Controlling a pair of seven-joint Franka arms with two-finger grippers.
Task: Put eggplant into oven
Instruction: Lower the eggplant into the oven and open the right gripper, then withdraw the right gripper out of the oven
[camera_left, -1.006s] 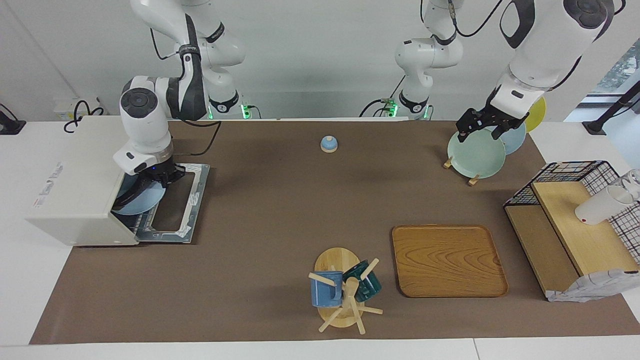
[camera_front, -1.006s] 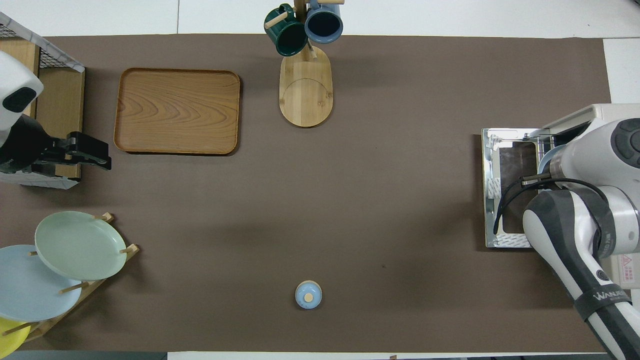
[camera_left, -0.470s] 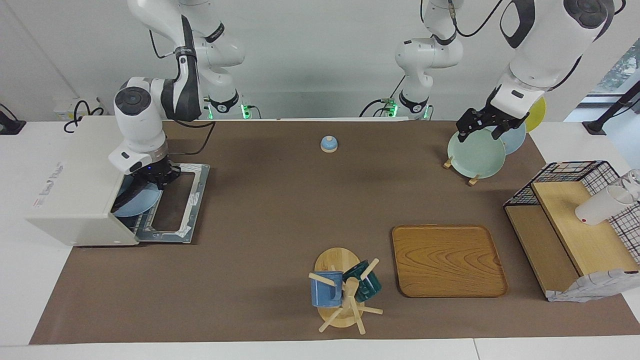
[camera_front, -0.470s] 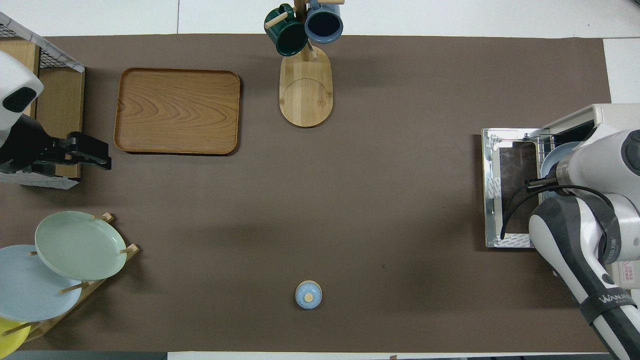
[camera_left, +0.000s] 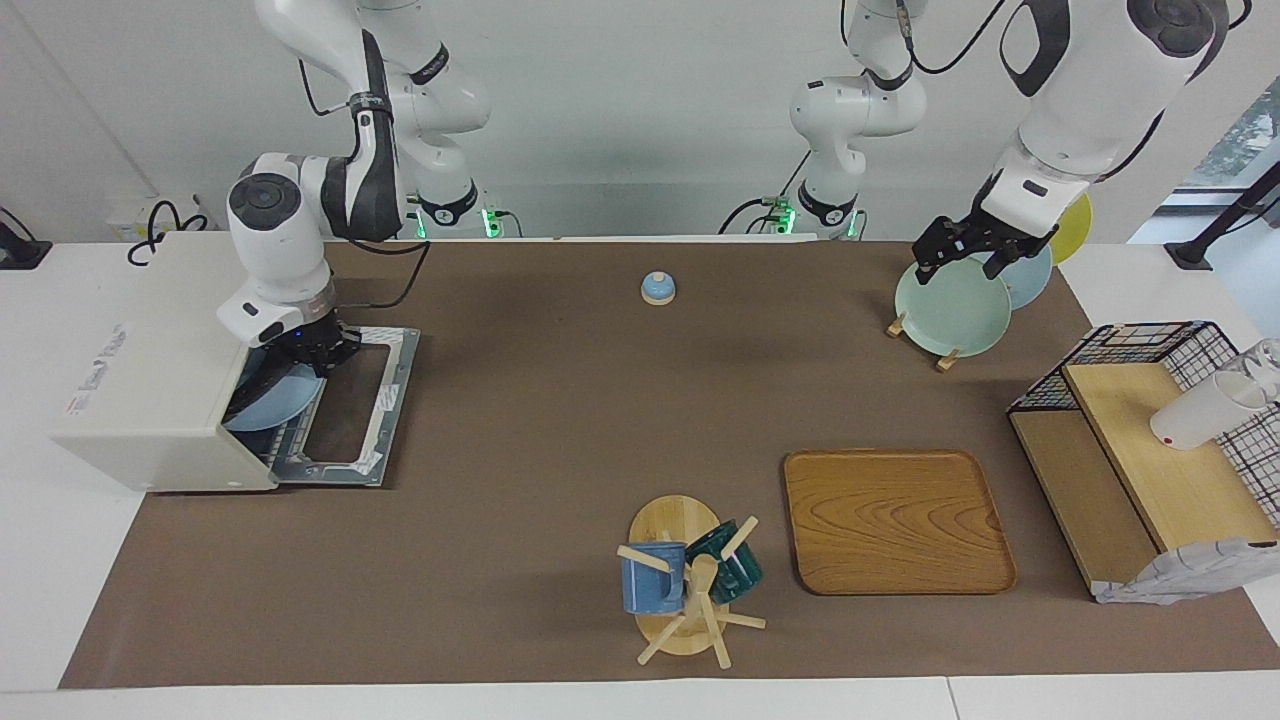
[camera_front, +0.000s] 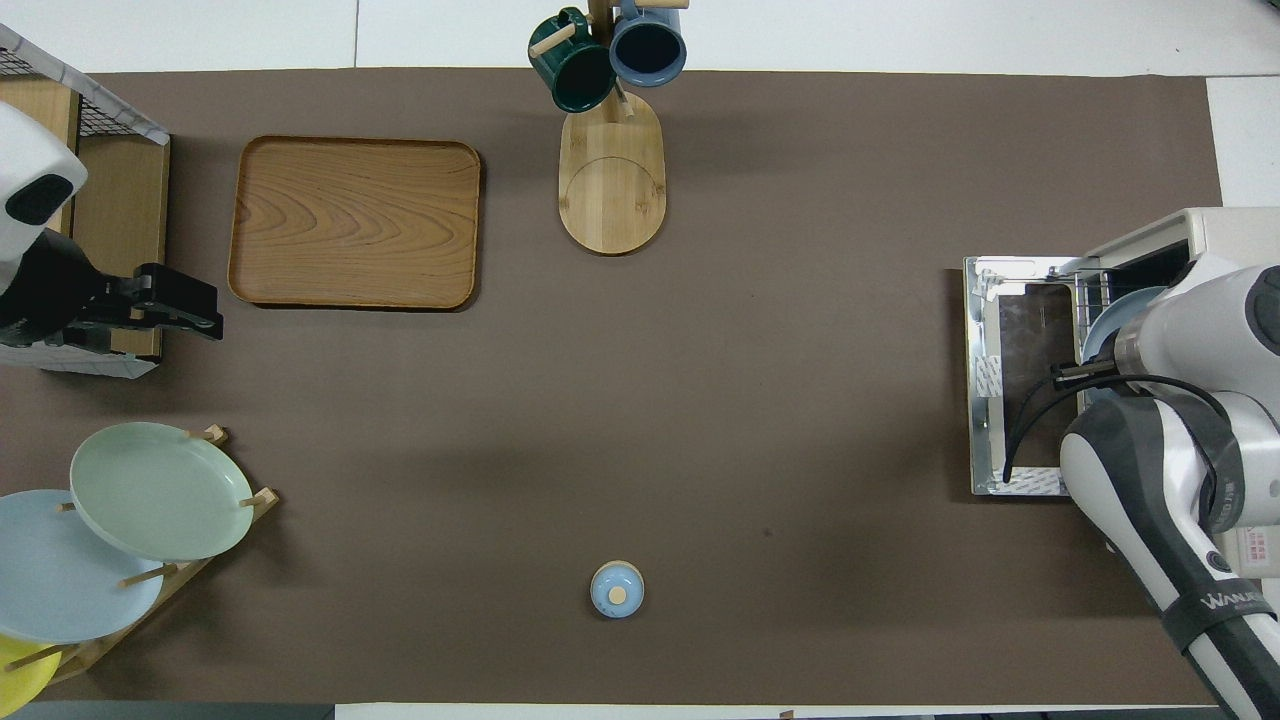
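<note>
Facing view: blue plate (camera_left: 268, 405) fills oven (camera_left: 150, 400) mouth, right hand (camera_left: 305, 352) over it

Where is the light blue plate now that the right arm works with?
The light blue plate lies on the wire rack in the mouth of the open oven, at the right arm's end of the table, under the right tool.

Right hand (camera_left: 305, 352) half-hidden at oven (camera_left: 150, 400)

Light blue plate (camera_front: 1105, 320) inside open oven (camera_front: 1195, 235)
</note>
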